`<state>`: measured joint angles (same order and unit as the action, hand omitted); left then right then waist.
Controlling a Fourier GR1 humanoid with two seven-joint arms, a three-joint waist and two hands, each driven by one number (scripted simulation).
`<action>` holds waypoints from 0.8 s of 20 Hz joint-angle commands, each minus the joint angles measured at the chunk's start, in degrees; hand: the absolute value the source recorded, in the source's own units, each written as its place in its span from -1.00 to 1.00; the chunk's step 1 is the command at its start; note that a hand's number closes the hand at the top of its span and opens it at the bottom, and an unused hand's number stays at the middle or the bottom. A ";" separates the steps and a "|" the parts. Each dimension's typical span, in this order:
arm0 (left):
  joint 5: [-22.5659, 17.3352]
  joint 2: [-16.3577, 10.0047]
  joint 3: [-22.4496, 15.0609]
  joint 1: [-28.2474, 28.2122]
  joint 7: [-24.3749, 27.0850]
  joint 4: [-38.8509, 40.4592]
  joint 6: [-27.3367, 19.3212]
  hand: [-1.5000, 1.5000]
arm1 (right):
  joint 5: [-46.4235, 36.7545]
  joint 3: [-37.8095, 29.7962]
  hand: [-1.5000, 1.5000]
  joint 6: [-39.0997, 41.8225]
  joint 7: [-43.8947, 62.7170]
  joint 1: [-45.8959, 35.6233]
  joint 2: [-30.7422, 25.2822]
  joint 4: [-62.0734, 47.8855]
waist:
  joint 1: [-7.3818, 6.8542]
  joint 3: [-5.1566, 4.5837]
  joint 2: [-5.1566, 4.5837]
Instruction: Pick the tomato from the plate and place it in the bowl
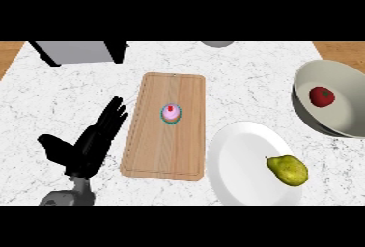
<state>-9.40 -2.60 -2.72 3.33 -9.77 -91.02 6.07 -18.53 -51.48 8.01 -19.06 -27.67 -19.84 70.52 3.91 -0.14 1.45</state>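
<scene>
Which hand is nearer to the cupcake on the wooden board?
Left. The left hand is open just left of the board, beside the cupcake; the right hand is out of view.

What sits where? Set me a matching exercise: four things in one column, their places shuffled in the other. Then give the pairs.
Things
1. tomato
2. pear
3. pink cupcake
4. left hand

Places
a. on the cutting board
b. in the bowl at the right edge
c. on the white plate
d. over the counter, left of the board, fingers straight

Pairs: 1-b, 2-c, 3-a, 4-d.
</scene>
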 commanded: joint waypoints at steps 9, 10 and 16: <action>-0.84 -1.96 2.84 -2.04 -1.00 -1.70 -0.54 0.00 | 17.26 -7.12 1.00 20.71 -8.17 36.37 19.42 37.14 | 3.36 -0.05 0.26; -1.12 -0.86 1.70 -2.14 -1.41 -2.61 -0.56 0.00 | 19.06 -7.49 1.00 20.99 -9.77 40.66 19.51 37.69 | 2.70 0.07 0.05; -1.02 -1.54 2.81 -1.97 -0.71 -2.49 -0.74 0.00 | 26.65 -5.57 1.00 30.97 -19.93 62.12 19.76 34.86 | 4.33 0.32 -0.15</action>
<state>-10.25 -3.78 -0.49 0.86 -10.08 -93.32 5.54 4.81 -57.96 31.96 -31.93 22.21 -1.16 105.11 7.44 0.03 1.49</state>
